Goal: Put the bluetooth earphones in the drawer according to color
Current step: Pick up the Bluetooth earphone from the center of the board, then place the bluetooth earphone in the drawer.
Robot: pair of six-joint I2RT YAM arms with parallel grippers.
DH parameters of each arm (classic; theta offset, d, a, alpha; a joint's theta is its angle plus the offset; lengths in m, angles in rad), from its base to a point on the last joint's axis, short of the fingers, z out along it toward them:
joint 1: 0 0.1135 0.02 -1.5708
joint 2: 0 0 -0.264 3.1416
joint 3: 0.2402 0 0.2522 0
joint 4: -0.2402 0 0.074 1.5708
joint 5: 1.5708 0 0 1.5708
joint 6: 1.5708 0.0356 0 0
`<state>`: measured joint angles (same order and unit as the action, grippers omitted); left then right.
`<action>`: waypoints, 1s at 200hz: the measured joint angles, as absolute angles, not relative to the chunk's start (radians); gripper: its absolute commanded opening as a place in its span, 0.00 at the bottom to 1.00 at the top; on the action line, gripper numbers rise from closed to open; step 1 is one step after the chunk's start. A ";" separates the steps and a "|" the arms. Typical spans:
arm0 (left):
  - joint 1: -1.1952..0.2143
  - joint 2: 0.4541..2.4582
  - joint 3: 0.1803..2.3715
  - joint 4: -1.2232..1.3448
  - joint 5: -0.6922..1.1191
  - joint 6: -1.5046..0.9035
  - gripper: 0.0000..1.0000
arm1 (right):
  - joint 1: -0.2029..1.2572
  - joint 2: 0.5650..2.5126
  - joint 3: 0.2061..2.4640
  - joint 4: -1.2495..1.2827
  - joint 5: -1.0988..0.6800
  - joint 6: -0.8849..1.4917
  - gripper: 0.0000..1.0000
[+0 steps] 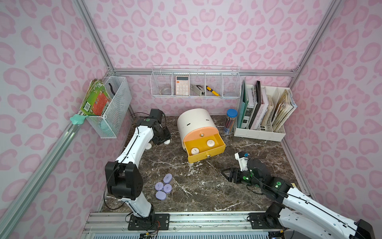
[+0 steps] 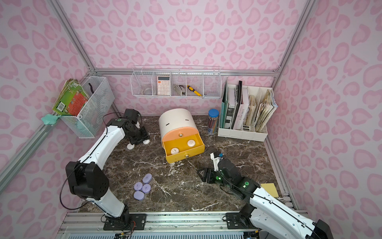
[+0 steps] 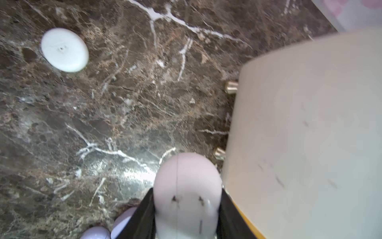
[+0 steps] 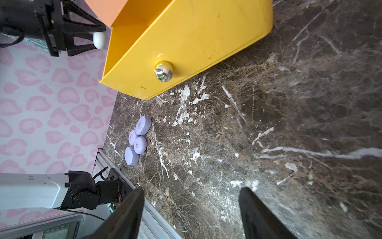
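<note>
White case (image 3: 187,182) sits clenched in the left gripper (image 1: 166,141) beside the cabinet (image 1: 194,122), likely bound for the yellow drawer (image 1: 206,155) holding two matching cases (image 1: 210,143); right gripper (image 4: 191,190) hangs open.

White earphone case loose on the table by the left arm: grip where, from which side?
From above: the white earphone case lies flat on the table, clear all round. Probably pinch across its shorter width, on the rounded rim.
</note>
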<state>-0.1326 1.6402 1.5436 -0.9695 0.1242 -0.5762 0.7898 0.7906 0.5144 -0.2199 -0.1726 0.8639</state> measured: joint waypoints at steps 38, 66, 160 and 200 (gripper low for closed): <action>-0.272 1.528 1.518 -1.037 0.117 -0.576 0.28 | 0.790 0.789 0.514 -0.212 -0.173 0.868 0.75; -0.380 1.510 1.552 -1.068 0.105 -0.579 0.29 | 0.790 0.788 0.514 -0.212 -0.173 0.870 0.75; -0.509 1.685 1.677 -1.062 0.090 -0.573 0.29 | 0.790 0.756 0.513 -0.212 -0.172 0.886 0.75; -0.545 1.761 1.722 -1.058 0.093 -0.559 0.29 | 0.790 0.739 0.490 -0.213 -0.172 0.891 0.75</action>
<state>-0.5446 1.7607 1.7222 -1.0584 0.0933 -0.5591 0.7898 0.7395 0.4900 -0.2131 -0.1719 0.8906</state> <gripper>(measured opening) 0.444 0.750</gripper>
